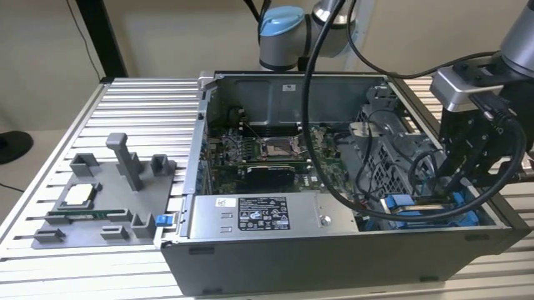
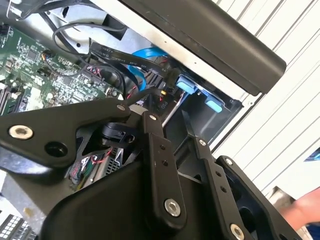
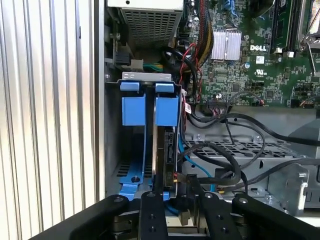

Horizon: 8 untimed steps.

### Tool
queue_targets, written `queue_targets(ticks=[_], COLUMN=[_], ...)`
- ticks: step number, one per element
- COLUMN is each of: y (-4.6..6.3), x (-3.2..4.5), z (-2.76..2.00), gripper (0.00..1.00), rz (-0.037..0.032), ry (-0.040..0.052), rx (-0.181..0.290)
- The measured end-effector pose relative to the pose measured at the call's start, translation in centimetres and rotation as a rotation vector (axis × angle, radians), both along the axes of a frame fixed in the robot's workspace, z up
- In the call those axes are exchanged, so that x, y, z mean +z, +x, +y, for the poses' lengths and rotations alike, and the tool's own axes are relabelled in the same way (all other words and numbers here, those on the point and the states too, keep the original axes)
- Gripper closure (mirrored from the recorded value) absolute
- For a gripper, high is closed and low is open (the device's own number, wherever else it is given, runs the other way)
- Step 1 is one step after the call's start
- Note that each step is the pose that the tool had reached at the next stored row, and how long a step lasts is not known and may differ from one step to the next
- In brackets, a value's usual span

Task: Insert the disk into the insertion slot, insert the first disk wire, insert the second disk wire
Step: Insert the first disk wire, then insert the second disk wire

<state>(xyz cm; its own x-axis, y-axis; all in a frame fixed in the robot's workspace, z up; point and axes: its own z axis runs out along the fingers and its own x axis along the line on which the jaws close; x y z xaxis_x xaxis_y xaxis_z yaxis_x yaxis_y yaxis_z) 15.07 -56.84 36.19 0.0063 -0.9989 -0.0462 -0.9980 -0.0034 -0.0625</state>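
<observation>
Disk (image 3: 166, 150) is sitting on edge in the insertion slot (image 3: 132, 155), going by the first wrist view. We see a dark slab clipped in its bright blue frame (image 3: 166, 110), with a second blue frame (image 3: 133, 107) just beside it in the same bay.

In the exterior view that bay is in the corner of the open computer case (image 1: 334, 262) on the exterior view's right, and the gripper (image 1: 457, 184) is reaching down into that corner.

Up close in the first wrist view, the gripper (image 3: 182, 197) is right at a black connector (image 3: 186, 182) that sits against the disk's edge, with a black cable running off over the perforated metal cage (image 3: 235, 150). The gripper is open, not clamped on that connector.

The second wrist view also shows a blue cable (image 2: 145, 57) looping near the bay.

The rest is the usual stuff. The motherboard (image 1: 267, 150) lies in the middle and the labelled power-supply box (image 1: 259, 215) sits along the near side. A grey parts fixture (image 1: 109, 200) lies on the ribbed worktop (image 1: 142, 100), off to the exterior view's left.
</observation>
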Motion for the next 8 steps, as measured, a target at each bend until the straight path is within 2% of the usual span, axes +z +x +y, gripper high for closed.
queue_targets(ticks=[2,3,7,8], y=[0.5,0.8,1.9,2.1], x=[0.04,0.04,0.07,0.07], z=[0.0,0.0,0.0,0.0], gripper=[0.0,0.0,0.0,0.0], rz=[0.0119,0.0202,0.0563,0.0676], ry=[0.0,0.0002,0.0002,0.0002], rx=[0.0,0.0,0.0,0.0])
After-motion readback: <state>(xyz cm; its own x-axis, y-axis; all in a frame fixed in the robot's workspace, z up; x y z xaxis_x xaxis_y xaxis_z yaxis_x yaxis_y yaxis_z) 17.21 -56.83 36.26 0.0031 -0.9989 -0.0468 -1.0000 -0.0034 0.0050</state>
